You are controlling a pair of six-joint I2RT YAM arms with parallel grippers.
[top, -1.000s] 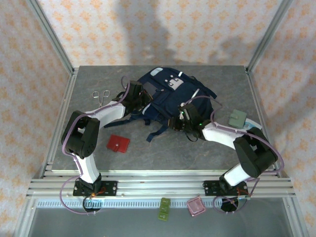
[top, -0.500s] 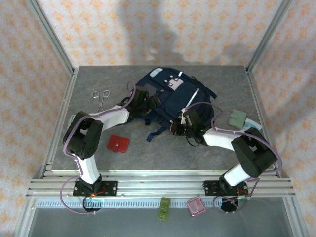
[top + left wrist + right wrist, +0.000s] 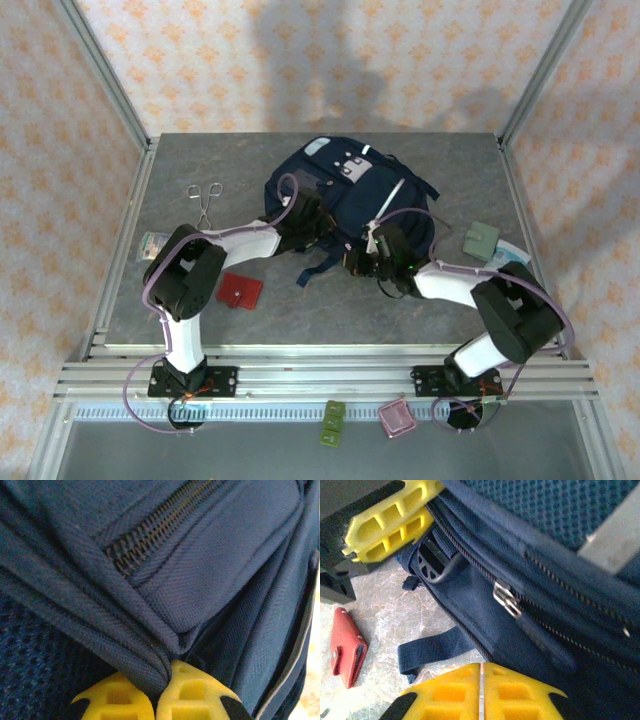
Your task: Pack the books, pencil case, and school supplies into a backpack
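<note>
Now | left hand (image 3: 164, 679) pinches backpack (image 3: 210, 575) seam | right hand (image 3: 481, 674) closed | right wrist: zipper pull (image 3: 506, 600), school supplies (image 3: 345, 646)

Navy-blue backpack (image 3: 342, 203), red school supplies (image 3: 240, 290), yellow-fingered right claw (image 3: 481, 672), grey mottled table (image 3: 480, 300), orange-patterned cream walls (image 3: 300, 60)

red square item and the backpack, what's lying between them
Mostly bare grey table, plus a loose dark-blue strap trailing from the backpack toward the red square item, seen in the right wrist view.
</note>
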